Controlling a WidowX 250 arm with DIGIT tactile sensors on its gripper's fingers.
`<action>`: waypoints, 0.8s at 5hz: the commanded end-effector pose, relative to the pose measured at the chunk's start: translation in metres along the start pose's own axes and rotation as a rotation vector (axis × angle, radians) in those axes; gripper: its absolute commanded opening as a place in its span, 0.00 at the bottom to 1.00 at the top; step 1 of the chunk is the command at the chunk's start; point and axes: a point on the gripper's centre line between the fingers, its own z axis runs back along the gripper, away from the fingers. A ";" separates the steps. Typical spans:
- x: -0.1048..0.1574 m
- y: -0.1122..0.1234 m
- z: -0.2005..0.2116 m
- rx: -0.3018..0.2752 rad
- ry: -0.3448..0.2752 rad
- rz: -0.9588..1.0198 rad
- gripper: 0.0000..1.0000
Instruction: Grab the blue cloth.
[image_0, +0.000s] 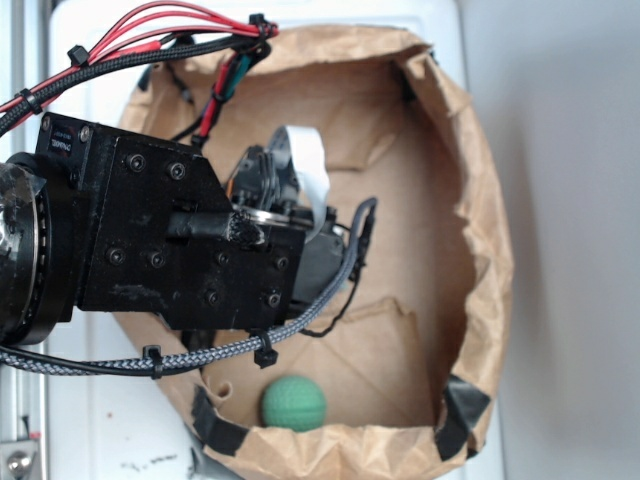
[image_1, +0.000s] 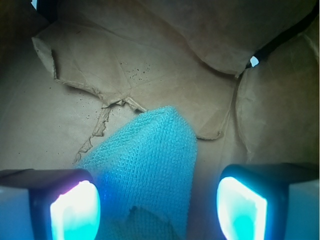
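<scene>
Gripper (image_1: 157, 205) hangs spread wide and empty inside the crumpled brown paper bin (image_0: 480, 210), its two glowing pads (image_1: 75, 212) well apart. The pale teal-blue terry cloth (image_1: 150, 170) lies on the paper floor between them, nearer the left pad in the wrist view, its long fold running ahead from the jaws. A straight descent should bracket it. The green dimpled ball (image_0: 294, 403) sits well aside.

Crumpled brown paper enclosure (image_0: 470, 210) patched with black tape (image_0: 458, 415), white surface (image_0: 110, 425) beneath, plain grey wall (image_0: 570, 150), even light
</scene>
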 end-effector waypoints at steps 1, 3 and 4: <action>-0.017 -0.024 -0.024 -0.035 -0.019 -0.020 1.00; -0.027 -0.034 -0.040 -0.050 -0.070 -0.024 1.00; -0.026 -0.032 -0.037 -0.043 -0.059 -0.001 0.00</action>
